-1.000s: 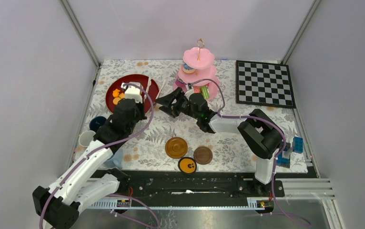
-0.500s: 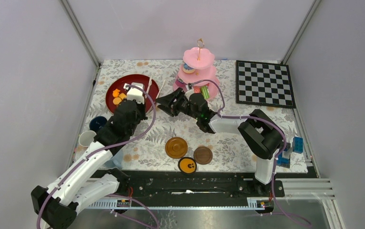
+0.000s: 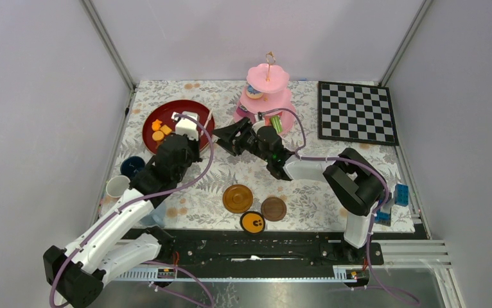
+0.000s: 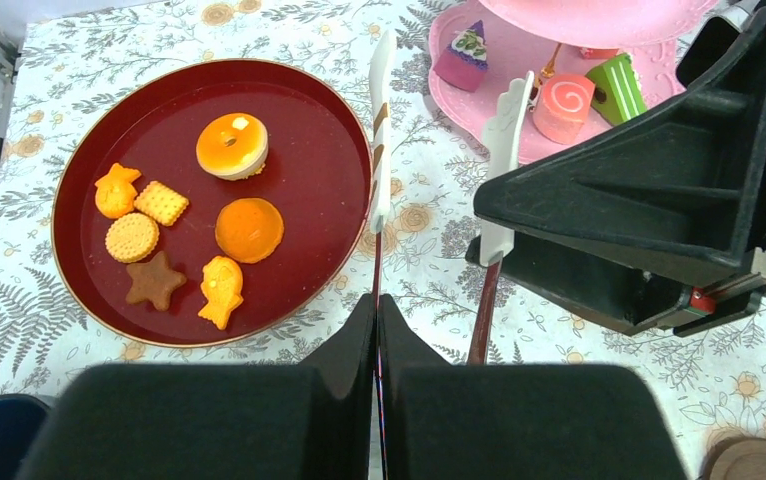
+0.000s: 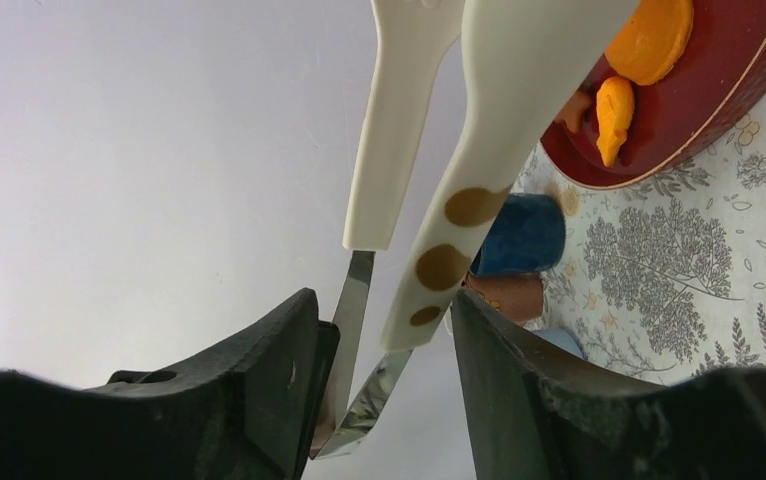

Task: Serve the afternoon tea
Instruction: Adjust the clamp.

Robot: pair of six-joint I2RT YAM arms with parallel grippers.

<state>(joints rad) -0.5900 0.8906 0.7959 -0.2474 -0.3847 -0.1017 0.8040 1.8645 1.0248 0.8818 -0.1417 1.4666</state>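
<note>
The right gripper is closing on the tongs at their metal arms. Their white tips hang over the tray at its 3 o'clock rim, likely to carry a pastry to the stand at 12 o'clock. The left gripper is fully closed against one tong arm, but I cannot tell whether it pinches it. Bare cloth separates tray and stand, though both wrists crowd that gap.

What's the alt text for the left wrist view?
A dark red tray holds orange pastries and a brown star biscuit. White tongs reach up the middle, between tray and pink cake stand; the black right tool fills the right edge.
</note>
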